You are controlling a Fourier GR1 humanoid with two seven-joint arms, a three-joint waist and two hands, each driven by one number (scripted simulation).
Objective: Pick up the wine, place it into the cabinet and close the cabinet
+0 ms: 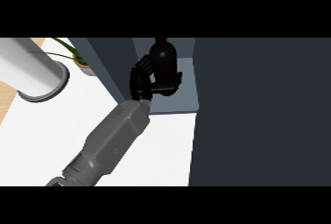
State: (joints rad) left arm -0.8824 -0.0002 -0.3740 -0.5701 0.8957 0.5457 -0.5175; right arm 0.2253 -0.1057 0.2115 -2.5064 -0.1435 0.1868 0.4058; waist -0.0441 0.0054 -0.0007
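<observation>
cabinet point(177, 94) opening: narrow | right: dark door point(258, 113) blocks | left: side wall point(110, 65)

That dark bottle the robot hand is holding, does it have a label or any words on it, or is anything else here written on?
No readable text anywhere.
Dark glass wine bottle: no label showing.
Dark grey cabinet: plain.
White cylindrical canister: plain.

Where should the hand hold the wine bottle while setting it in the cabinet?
Round the body, from the open front. The wine bottle stands upright inside the cabinet, and the left hand already curls round its wide part below the neck.
</observation>
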